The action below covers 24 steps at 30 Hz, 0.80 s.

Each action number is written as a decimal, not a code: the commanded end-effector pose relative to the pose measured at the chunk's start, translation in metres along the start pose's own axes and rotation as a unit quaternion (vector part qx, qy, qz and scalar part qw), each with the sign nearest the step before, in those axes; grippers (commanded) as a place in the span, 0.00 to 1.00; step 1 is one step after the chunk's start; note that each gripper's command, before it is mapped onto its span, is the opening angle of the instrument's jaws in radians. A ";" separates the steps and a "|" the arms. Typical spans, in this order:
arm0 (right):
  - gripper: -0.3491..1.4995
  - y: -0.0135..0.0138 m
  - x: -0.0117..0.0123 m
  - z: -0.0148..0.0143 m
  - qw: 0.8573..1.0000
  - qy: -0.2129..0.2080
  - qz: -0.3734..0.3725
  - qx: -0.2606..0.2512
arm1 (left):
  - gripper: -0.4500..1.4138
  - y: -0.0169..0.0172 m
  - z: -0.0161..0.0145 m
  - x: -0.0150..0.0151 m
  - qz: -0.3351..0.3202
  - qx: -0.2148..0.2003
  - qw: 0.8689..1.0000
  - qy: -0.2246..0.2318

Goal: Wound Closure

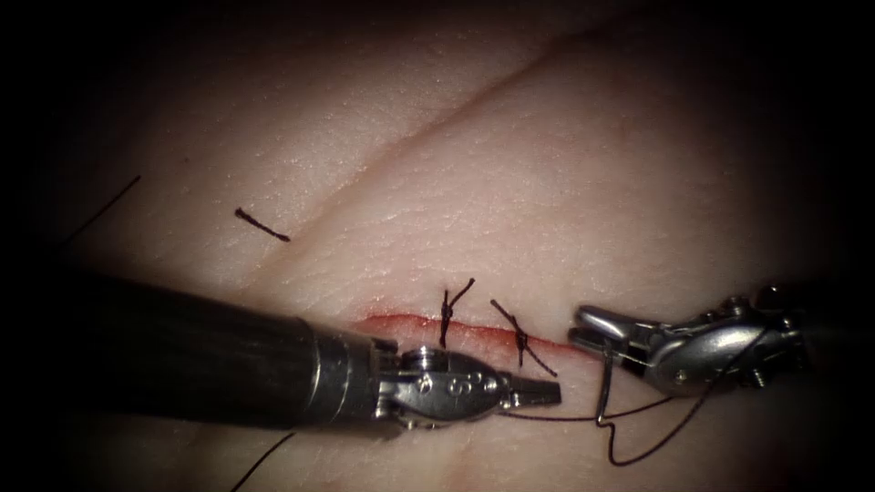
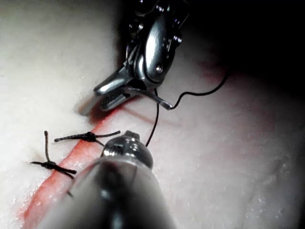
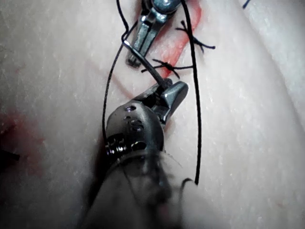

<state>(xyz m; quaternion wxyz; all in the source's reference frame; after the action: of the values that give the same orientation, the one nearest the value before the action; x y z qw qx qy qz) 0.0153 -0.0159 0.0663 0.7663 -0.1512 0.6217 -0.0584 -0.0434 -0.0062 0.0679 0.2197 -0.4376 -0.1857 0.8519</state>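
My right tool point(image 1: 583, 326) is shut on the curved needle point(image 1: 602, 387) just past the right end of the cut point(image 1: 401, 321). The needle is out of the tissue. It is gripped away from its thread end, which hangs free below the jaws. The same grip is seen in the right wrist view, with the right tool point(image 3: 174, 93) on the needle point(image 3: 145, 64). Thread point(image 1: 652, 446) loops from the needle over the tissue and runs left under my left tool point(image 1: 550, 393). The left tool lies just below the cut, jaws shut, with nothing seen between them.
Two knotted stitches point(image 1: 445, 314) point(image 1: 519, 339) cross the cut, which is lined with red fluid. A cut piece of thread point(image 1: 262, 225) lies on the tissue at the upper left. A long pale crease point(image 1: 437, 128) runs diagonally across the tissue above.
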 end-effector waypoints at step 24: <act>0.00 0.0032 0.0010 0.0008 0.998 0.024 0.053 0.009 | 0.14 -0.0009 0.0031 -0.0002 -0.003 0.000 1.000 0.003</act>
<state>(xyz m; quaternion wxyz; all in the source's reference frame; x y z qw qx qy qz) 0.0155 -0.0124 0.0640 0.7560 -0.1061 0.6454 -0.0260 -0.0453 -0.0056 0.0697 0.2231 -0.4391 -0.1856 0.8503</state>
